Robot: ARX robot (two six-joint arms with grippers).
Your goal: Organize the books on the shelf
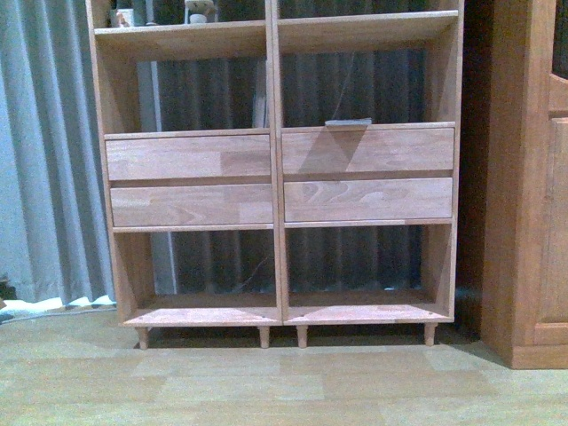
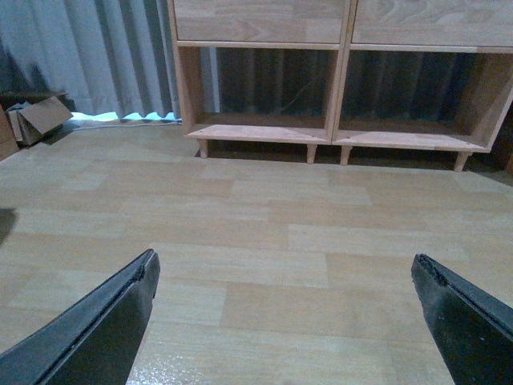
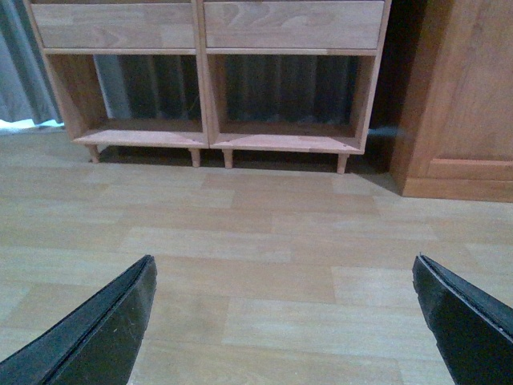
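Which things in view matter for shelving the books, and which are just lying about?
For the job: shelf; thin flat item above the right drawers, possibly a book; left gripper and right gripper, both open, empty.

Lying about: curtain; cabinet; cardboard box; small items on the upper left shelf, too small to name.

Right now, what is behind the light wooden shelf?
Through the open compartments of the light natural-wood shelf, a grey pleated curtain shows. The plain drawer fronts hide what lies behind them.
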